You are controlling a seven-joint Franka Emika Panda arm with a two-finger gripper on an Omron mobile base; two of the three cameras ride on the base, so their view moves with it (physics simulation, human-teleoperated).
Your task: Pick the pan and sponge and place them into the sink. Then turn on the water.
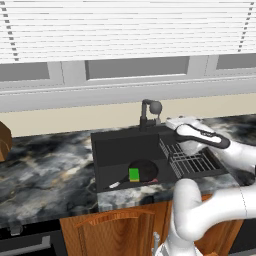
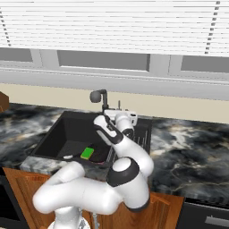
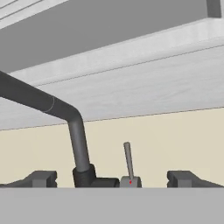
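Observation:
The black pan (image 1: 145, 169) lies on the floor of the dark sink (image 1: 120, 147), its handle pointing to the front left. The green sponge (image 1: 134, 174) rests on the pan's near edge; from the right it shows as a sponge (image 2: 87, 153) beside my forearm. My gripper (image 3: 113, 179) is open, level with the faucet's base, fingertips (image 3: 43, 178) spread either side of the base and its thin upright lever (image 3: 127, 159). The dark faucet (image 1: 150, 112) stands behind the basin. No stream of water comes from its spout.
A wire rack (image 1: 192, 160) fills the right part of the sink under my forearm. Marbled counter (image 1: 45, 165) runs to both sides. A beige backsplash and window sill stand close behind the faucet. A brown object (image 1: 4, 140) sits at the far left.

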